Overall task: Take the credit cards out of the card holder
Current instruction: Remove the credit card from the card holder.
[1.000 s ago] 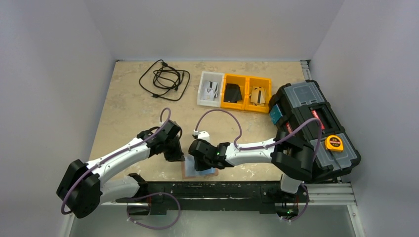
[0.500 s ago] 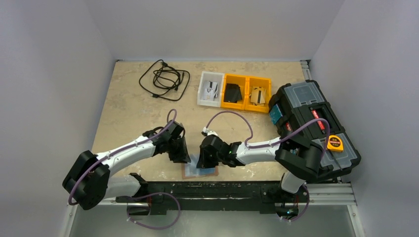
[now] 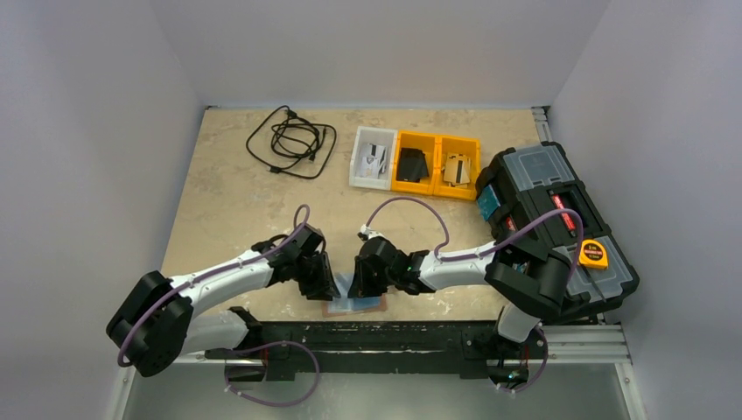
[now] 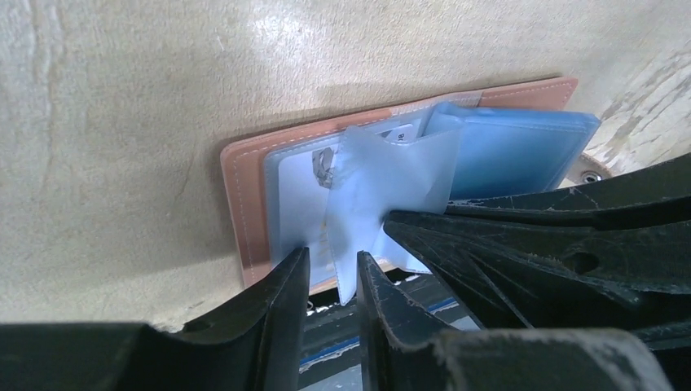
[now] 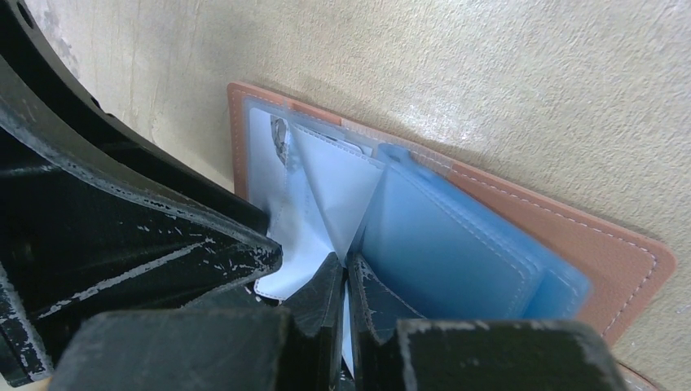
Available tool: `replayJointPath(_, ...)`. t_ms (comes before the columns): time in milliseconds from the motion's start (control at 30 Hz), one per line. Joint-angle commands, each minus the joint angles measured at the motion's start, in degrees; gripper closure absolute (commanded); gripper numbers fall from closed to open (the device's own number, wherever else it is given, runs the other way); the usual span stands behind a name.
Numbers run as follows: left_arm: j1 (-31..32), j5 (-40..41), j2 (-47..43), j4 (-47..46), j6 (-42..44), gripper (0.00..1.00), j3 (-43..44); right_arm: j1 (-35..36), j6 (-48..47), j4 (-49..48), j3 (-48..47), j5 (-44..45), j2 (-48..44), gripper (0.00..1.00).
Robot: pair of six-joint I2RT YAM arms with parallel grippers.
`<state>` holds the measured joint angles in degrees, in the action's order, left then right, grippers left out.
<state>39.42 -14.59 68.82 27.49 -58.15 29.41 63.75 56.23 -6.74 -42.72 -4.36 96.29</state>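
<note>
Right wrist: right end effector pinches translucent sleeve of open card holder [image 5: 619, 244], cards inside.

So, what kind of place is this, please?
Probably a lab test cell for robots: a beige table enclosed by plain white walls, with staged props such as a black toolbox, parts bins and a coiled cable.

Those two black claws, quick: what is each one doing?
Left gripper: part open around a translucent plastic sleeve of the reddish-brown leather card holder.
Right gripper: closed on a sleeve.

White/blk arms [image 3: 232, 273]; purple cables [image 3: 411, 203]
</note>
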Motion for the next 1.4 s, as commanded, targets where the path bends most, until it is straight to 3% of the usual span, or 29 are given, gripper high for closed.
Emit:
replayJointPath(0, 0.40, -1.97, -1.35, -3.94, -3.72, 0.73, -1.60, -0.16, -0.94, 2.72, 1.24, 2.43, 2.70, 0.97)
replayJointPath(300, 1.17, -3.03, 0.26, -6.80, -6.16, 0.79, -2.92, -0.11, -1.02, 2.81, 0.92, 2.25, 1.93, 0.98)
replayJointPath(433, 1.21, -1.98, -0.71, -6.12, -6.87, 0.91, -2.88, -0.11, -1.66, 4.33, -0.49, 2.49, -0.15, 0.96)
replayJointPath(567, 1.19, -0.47, -3.06, -4.05, -6.53, 1.00, -2.28, -0.11, -3.22, 7.94, -3.51, 3.45, -3.24, 0.79)
replayJointPath(733, 2.15, 0.35, -5.21, -3.96, -6.10, 1.00, -1.68, -0.11, -4.53, 14.81, -8.17, 5.91, -7.50, 0.50)
replayJointPath(800, 2.76, 0.88, -5.94, -4.16, -6.17, 1.00, -1.36, -0.20, -5.12, 17.92, -9.74, 7.53, -9.70, 0.43)
replayJointPath(900, 3.64, 1.35, -6.49, -5.05, -6.10, 1.00, -0.39, -0.49, -5.47, 21.58, -11.03, 9.92, -12.41, 0.42)
replayJointPath(1133, 7.86, 2.28, -3.26, -8.27, -5.02, 0.81, 4.43, -2.06, -3.39, 27.63, -7.62, 16.23, -21.95, 0.41)
replayJointPath(1367, 10.52, 0.67, 8.30, -13.03, -4.60, 0.68, 10.44, -2.20, 1.10, 32.16, -2.17, 20.91, -33.01, 0.40)
